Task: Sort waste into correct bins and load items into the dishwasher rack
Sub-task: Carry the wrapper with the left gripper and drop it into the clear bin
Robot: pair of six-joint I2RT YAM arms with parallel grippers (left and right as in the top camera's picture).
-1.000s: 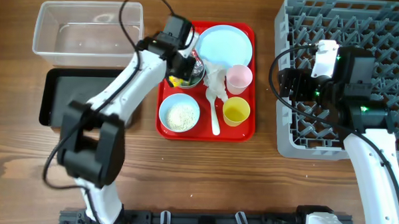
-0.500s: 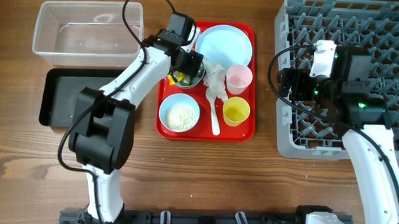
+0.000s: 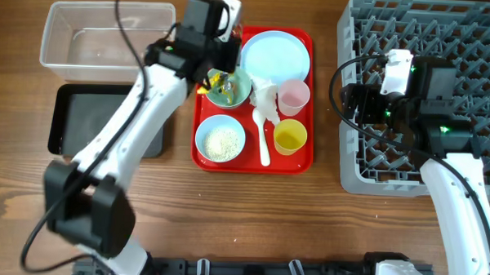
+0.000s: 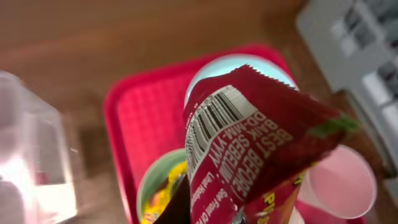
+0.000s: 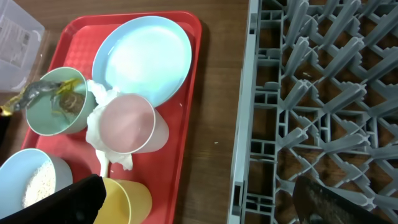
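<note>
The left gripper (image 3: 218, 70), clamped on a red snack wrapper (image 4: 249, 143), holds it above the pale-green bowl (image 3: 235, 93) at the red tray's (image 3: 205, 152) back-left corner, probably bound for the clear tub (image 3: 93, 42), while the right gripper (image 3: 352, 107) hangs wide apart over the dishwasher rack (image 3: 477, 48).

Place: robot test bench staging a kitchen chore
Evidence: bare wooden table (image 3: 251, 203); dishwasher rack (image 3: 477, 31) upper right; red tray (image 3: 301, 161) centre
</note>
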